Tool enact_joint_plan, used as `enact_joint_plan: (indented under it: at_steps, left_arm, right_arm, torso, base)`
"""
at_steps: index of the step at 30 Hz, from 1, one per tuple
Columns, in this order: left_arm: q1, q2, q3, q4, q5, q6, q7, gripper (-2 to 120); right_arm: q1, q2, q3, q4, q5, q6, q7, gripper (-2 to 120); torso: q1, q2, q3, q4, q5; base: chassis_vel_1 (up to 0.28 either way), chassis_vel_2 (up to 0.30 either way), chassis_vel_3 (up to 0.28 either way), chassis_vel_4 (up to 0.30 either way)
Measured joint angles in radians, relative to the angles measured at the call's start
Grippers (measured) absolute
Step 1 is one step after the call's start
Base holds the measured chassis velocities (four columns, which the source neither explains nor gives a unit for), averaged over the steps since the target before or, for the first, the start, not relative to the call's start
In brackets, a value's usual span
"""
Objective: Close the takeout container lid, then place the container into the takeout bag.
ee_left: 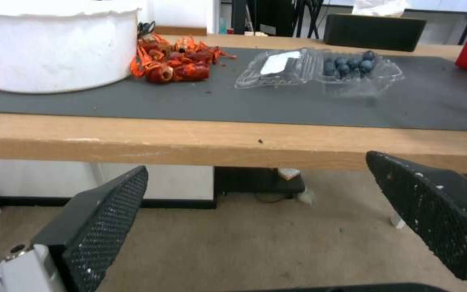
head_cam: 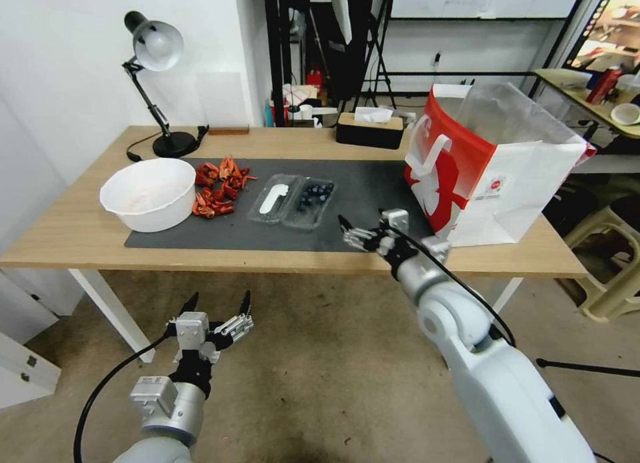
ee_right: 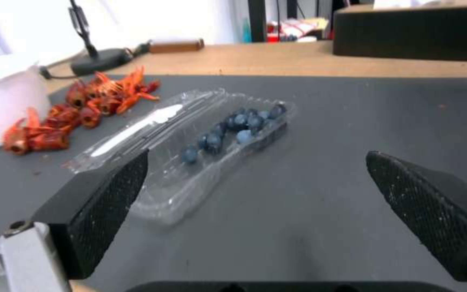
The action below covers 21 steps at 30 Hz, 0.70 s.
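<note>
Two spread claws, left claw [head_cam: 219, 304], right claw [head_cam: 347, 228], one open takeout container [head_cam: 293, 201]

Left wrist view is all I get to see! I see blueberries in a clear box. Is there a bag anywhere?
Observer: Yes, a red-and-white takeout bag stands open at the table's right end.
Operator: Where's the other claw?
Observer: The right claw is over the mat's front edge, open, pointing toward the takeout container.
Operator: And my claw?
Observer: The left claw hangs open below the table's front edge, over the floor.
Operator: What's behind the big white bowl?
Observer: A black desk lamp on the table's back left.
</note>
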Motion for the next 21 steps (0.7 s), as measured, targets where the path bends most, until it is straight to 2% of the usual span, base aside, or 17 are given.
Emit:
enact_joint_plan:
  at_steps: [3,4,7,11,21]
  left_arm:
    - [0.001,0.000,-0.008,0.001,-0.001,0.000,0.000,100]
    - [0.001,0.000,-0.008,0.001,-0.001,0.000,0.000,100]
    - [0.003,0.003,-0.015,0.005,-0.002,-0.005,0.001,100]
    - [0.004,0.001,-0.016,0.016,-0.003,-0.016,0.001,100]
    - [0.009,-0.002,-0.016,0.016,-0.001,-0.026,0.000,100]
  right_arm:
    - [0.105,0.033,-0.063,-0.059,0.035,-0.078,0.089,100]
    - [0.105,0.033,-0.063,-0.059,0.035,-0.078,0.089,100]
    - [0.187,0.074,-0.115,-0.113,0.070,-0.155,0.195,100]
    - [0.242,0.117,-0.169,-0.164,0.085,-0.218,0.275,100]
    - [0.282,0.141,-0.225,-0.222,0.103,-0.234,0.346,100]
  torso:
    - [0.000,0.000,0.000,0.0000,-0.0001]
    - [0.000,0.000,0.000,0.0000,-0.0001]
    - [0.000,0.000,0.000,0.0002,0.0000]
    - [0.000,0.000,0.000,0.0001,0.0000]
    - [0.000,0.000,0.000,0.0000,0.0001]
  base:
    - [0.000,0.000,0.000,0.000]
    - [0.000,0.000,0.000,0.000]
    - [0.000,0.000,0.000,0.000]
    - [0.000,0.000,0.000,0.000]
    - [0.000,0.000,0.000,0.000]
